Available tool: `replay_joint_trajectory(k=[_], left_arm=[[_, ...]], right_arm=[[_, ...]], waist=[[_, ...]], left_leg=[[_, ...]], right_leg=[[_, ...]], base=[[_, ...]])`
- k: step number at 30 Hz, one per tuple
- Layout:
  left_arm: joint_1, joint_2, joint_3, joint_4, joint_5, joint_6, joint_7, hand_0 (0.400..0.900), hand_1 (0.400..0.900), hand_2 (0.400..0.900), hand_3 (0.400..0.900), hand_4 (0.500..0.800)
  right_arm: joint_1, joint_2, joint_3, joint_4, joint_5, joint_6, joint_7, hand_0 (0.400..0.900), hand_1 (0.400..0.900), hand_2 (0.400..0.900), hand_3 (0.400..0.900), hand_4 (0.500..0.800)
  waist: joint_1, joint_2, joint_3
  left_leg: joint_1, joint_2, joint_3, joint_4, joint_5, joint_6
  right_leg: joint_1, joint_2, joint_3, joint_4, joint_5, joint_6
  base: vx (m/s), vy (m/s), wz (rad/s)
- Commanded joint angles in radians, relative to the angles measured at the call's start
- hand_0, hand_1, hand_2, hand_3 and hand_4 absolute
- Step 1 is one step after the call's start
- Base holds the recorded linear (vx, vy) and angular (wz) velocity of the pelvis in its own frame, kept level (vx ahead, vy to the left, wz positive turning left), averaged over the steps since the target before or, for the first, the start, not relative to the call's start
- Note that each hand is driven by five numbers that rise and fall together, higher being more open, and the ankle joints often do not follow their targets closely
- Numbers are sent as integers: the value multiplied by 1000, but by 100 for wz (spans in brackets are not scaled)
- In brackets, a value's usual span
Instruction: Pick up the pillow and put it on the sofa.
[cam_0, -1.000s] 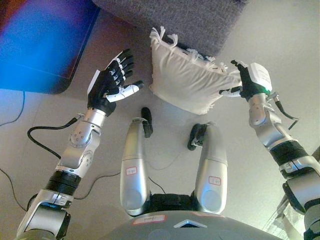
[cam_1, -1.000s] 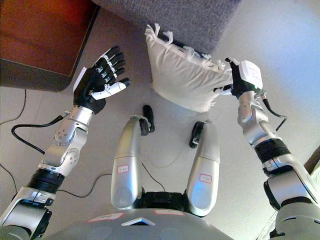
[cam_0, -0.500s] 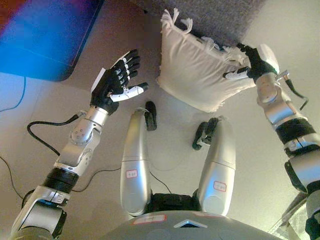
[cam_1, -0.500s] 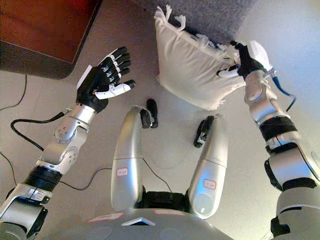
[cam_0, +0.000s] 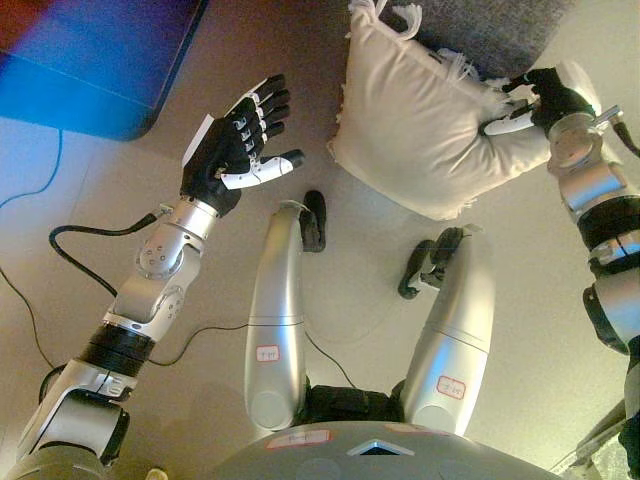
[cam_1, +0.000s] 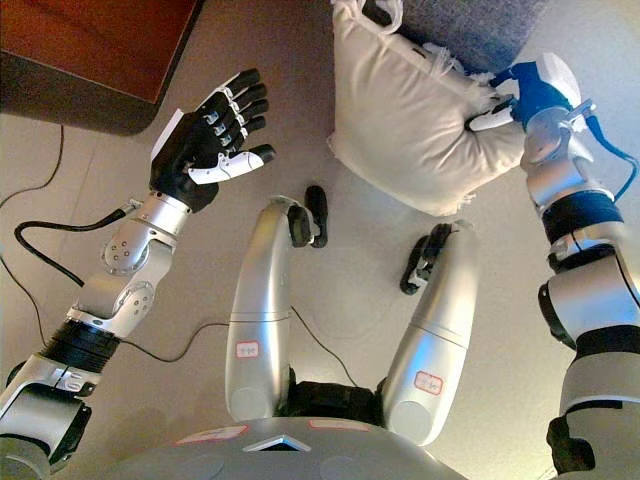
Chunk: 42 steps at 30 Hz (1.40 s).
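A cream pillow (cam_0: 425, 120) with fringed edges leans against the grey sofa (cam_0: 495, 30) at the top of the view, its lower edge near the floor. My right hand (cam_1: 518, 95) is open around the pillow's right corner, with the thumb at its front and the fingers behind the edge. My left hand (cam_0: 238, 140) is raised to the left of the pillow, palm toward it. Its fingers are spread and straight, and a small gap separates it from the cloth.
A dark wooden piece of furniture (cam_1: 90, 50) fills the upper left corner, close behind my left hand. Beige floor (cam_1: 480, 400) lies all around the pillow.
The camera has shifted, so the sofa and pillow sit higher and further right. My right hand has moved down over the pillow's right corner. The left hand stays open beside it.
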Motion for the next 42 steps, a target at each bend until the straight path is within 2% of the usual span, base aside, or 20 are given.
replay_joint_trajectory(k=[1,2,5,9,14,15,16,19,24,30,37,40,42], left_arm=[[-73,2,39,-101,-33,-66,-14,900,900,900,900,800],[-76,4,42,-103,-37,-60,-20,900,900,900,900,800],[-72,2,46,-117,-37,-42,-27,900,900,900,900,800],[-65,3,54,-124,-38,-29,-42,900,900,900,900,800],[-37,19,66,-140,-44,-8,-68,900,900,900,900,800],[-35,20,67,-142,-45,-6,-70,900,900,900,900,800],[-33,23,70,-145,-48,1,-76,900,900,900,900,800],[-27,28,74,-153,-49,13,-85,900,900,900,900,800],[1,34,89,-161,-54,16,-99,900,900,900,900,800],[48,28,105,-161,-43,0,-98,900,900,900,900,800],[66,16,97,-135,-24,-39,-54,900,900,900,900,800],[60,9,85,-117,-17,-43,-21,900,900,900,900,800],[55,2,82,-103,-7,-23,-5,900,900,900,900,800]], right_arm=[[-137,-34,14,49,45,63,81,900,900,900,900,800],[-141,-35,25,68,56,86,111,900,900,900,900,800],[-147,-31,22,94,103,123,126,900,900,900,900,800],[-149,-21,12,115,96,141,141,900,900,900,900,800],[-142,-23,13,136,74,164,204,900,900,900,900,800],[-141,-22,14,137,78,164,209,853,853,853,853,772],[-139,-21,14,139,84,163,220,400,400,400,400,500],[-135,-15,6,138,101,148,216,400,400,400,400,500],[-119,-6,-20,104,157,101,154,400,400,400,400,500],[-58,2,-53,6,171,34,90,400,400,400,400,500],[-15,3,-43,-122,93,-12,33,400,400,400,400,500],[-11,1,-33,-178,40,-30,-2,400,400,400,400,500],[-9,-1,-24,-218,-30,-19,-27,400,400,400,400,500]], waist=[[24,66,0],[27,67,0],[32,67,0],[38,67,0],[46,68,0],[47,68,0],[49,68,0],[53,66,0],[58,61,0],[50,43,0],[34,20,0],[28,11,0],[26,2,0]], left_leg=[[68,-39,108,156,-264,58],[59,-41,107,159,-264,59],[51,-44,105,159,-259,60],[46,-43,102,168,-253,61],[47,-42,98,193,-248,64],[47,-42,98,195,-247,65],[47,-42,96,199,-247,66],[46,-44,92,206,-244,67],[60,-38,86,192,-231,69],[140,-9,79,93,-191,62],[290,30,101,-115,-115,44],[366,36,108,-226,-78,37],[422,37,113,-301,-58,32]], right_leg=[[-16,42,-55,16,57,-43],[-24,40,-56,17,57,-45],[-30,39,-58,12,64,-46],[-31,33,-60,12,74,-46],[-28,22,-59,34,81,-45],[-28,20,-59,36,82,-45],[-27,18,-58,39,82,-45],[-26,15,-57,43,88,-43],[-9,12,-57,15,108,-38],[69,39,-56,-115,164,-22],[199,74,-58,-332,254,5],[265,82,-60,-434,288,9],[320,85,-64,-505,311,11]], base=[[0,0,0],[-6,0,4],[4,-1,3],[32,-4,3],[59,-4,6],[49,-13,7],[32,-6,5],[28,-2,5],[0,0,0],[-1,41,-13],[-34,64,-17],[-42,65,-12],[-27,56,-7]])
